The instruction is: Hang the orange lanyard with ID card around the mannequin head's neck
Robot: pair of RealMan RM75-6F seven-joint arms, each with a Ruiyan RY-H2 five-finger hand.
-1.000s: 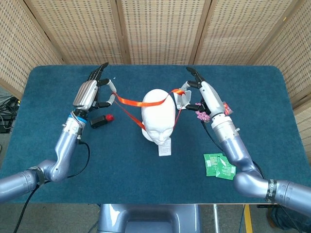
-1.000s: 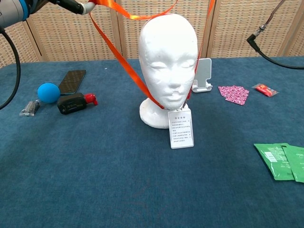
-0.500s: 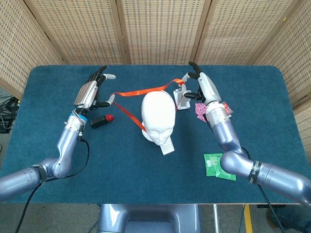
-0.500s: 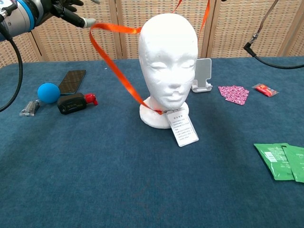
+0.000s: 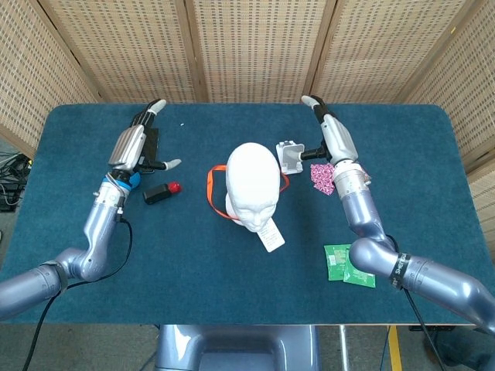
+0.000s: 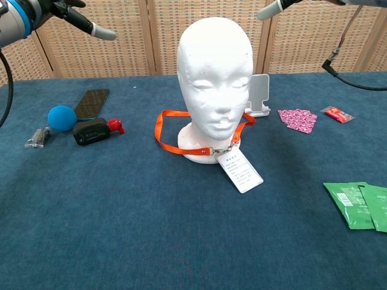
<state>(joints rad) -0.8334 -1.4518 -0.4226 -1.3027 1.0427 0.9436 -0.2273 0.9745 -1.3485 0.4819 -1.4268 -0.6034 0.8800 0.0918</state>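
Note:
The white mannequin head (image 5: 253, 179) (image 6: 214, 72) stands upright mid-table. The orange lanyard (image 5: 211, 188) (image 6: 162, 129) lies looped around its neck, drooping onto the base and the cloth on the left side. Its white ID card (image 5: 271, 236) (image 6: 240, 171) lies flat in front of the base. My left hand (image 5: 134, 144) (image 6: 65, 11) hovers to the left of the head, fingers spread, holding nothing. To the right of the head, my right hand (image 5: 331, 136) (image 6: 279, 6) also has its fingers extended and holds nothing. Neither hand touches the lanyard.
Left of the head lie a blue ball (image 6: 61, 117), a black phone (image 6: 92, 103), a black object with a red cap (image 6: 94, 130) and a small grey piece (image 6: 37, 138). To the right are a white stand (image 6: 259, 95), a pink packet (image 6: 297, 119), a red packet (image 6: 337, 113) and green packets (image 6: 360, 204).
Both hands let go of the lanyard and drew apart. The strap passed over the crown and dropped around the neck; the card slid slightly rightward.

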